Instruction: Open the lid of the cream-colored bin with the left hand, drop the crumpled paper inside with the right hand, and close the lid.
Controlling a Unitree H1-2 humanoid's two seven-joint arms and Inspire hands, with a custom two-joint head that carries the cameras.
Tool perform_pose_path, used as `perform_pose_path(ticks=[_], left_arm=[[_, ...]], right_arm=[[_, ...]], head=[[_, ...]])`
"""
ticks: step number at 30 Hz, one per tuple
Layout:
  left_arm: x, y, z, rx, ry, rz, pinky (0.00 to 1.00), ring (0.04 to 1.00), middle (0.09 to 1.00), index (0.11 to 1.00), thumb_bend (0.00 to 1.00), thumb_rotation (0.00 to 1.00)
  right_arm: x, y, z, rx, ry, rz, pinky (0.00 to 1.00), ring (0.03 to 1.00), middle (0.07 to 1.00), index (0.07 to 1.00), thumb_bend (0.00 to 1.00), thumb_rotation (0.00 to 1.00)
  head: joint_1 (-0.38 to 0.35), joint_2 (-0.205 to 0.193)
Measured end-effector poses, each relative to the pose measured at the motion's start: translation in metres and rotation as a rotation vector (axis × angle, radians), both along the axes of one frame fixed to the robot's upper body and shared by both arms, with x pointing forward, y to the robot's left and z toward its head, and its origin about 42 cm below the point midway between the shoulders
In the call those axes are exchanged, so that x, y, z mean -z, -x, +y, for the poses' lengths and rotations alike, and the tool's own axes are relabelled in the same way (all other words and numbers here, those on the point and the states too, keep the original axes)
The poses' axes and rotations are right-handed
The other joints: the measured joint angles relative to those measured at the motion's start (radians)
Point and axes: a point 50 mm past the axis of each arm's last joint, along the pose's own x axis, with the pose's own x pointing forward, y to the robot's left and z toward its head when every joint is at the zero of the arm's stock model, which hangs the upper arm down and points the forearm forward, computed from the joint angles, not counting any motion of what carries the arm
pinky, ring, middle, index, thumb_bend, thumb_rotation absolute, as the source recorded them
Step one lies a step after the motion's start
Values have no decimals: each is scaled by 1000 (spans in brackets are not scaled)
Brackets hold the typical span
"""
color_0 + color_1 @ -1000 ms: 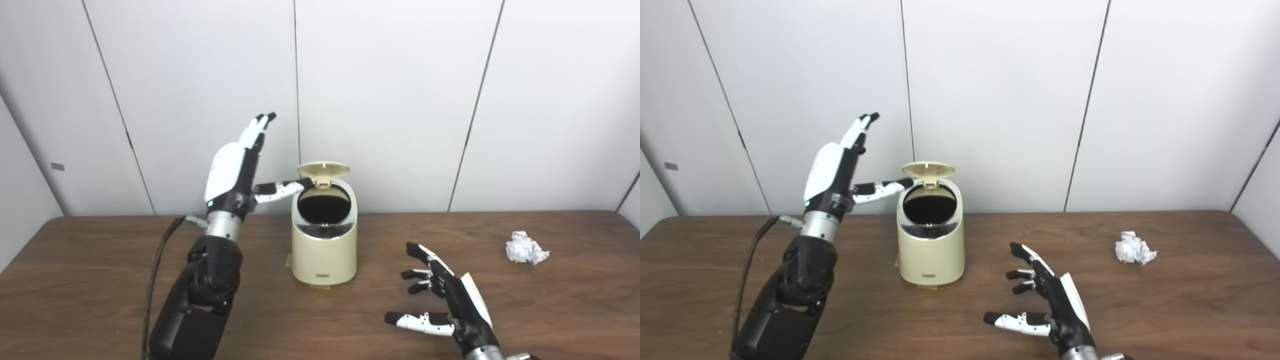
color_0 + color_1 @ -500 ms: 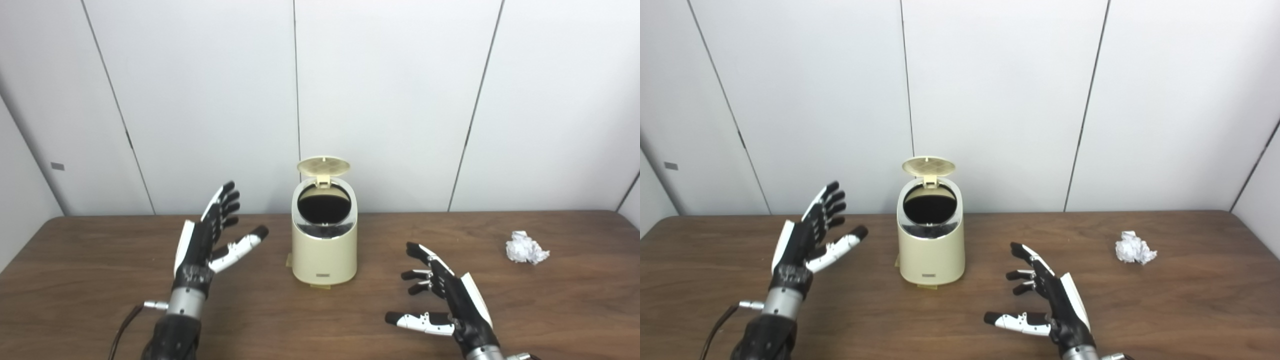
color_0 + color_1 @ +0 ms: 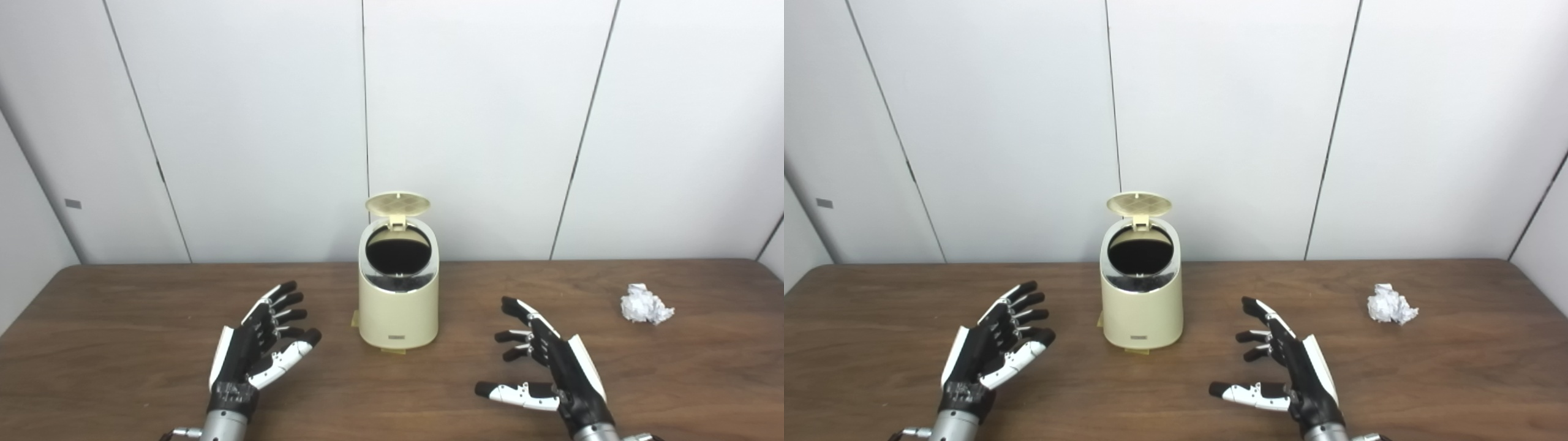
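Noting lid point(image 3: 397, 203) up, paper point(image 3: 645, 304) untouched, both your left hand point(image 3: 260, 343) and right hand point(image 3: 551, 367) spread empty; drop and closing remain.

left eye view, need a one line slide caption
Bin with lid up, paper on table, left hand and right hand open.

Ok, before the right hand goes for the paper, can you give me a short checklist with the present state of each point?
1. Lid open and upright: ok.
2. Bin standing upright on the table: ok.
3. Right hand open, holding nothing: ok.
4. Paper lying free on the table, right of the bin: ok.
5. Left hand open and apart from the bin: ok.
6. Bin has room inside: cannot tell, the opening looks dark.
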Motion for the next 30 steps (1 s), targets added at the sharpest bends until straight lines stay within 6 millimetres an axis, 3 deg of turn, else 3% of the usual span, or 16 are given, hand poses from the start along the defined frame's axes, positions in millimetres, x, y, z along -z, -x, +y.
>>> perform_pose_path(ticks=[5,8,9,14,18,24,26,30], left_arm=[[3,-2,0,12,-2,-1,679,761,803,858,748,291],[3,-5,1,13,-5,0,665,758,807,862,735,284],[3,-5,1,13,-5,0,669,758,806,862,731,279],[4,-8,2,9,-14,4,689,769,806,862,729,279],[4,-11,6,0,-17,8,688,767,804,854,737,289],[5,-14,11,-5,-25,12,711,775,809,857,716,265],[5,-15,11,-4,-26,12,727,782,817,855,697,244],[4,-18,13,3,-29,-4,725,788,821,861,684,242]], right_arm=[[-9,-2,-12,35,33,-33,518,653,760,816,735,139],[-25,-8,-31,66,105,-74,525,648,749,785,769,156],[-33,-12,-42,92,143,-78,543,659,746,775,766,164],[-72,-27,-105,200,354,-102,615,690,729,724,792,90],[-91,-35,-146,286,465,-80,587,684,701,689,832,52],[-134,-42,-161,379,635,-105,603,731,736,698,828,1],[-152,-46,-168,405,672,-126,599,706,701,697,822,18],[-177,-55,-190,457,757,-103,540,707,734,716,806,46]], head=[[-35,-8],[-70,-12],[-110,-18],[-161,-32],[-198,-43],[-232,-48],[-250,-52],[-264,-54]])
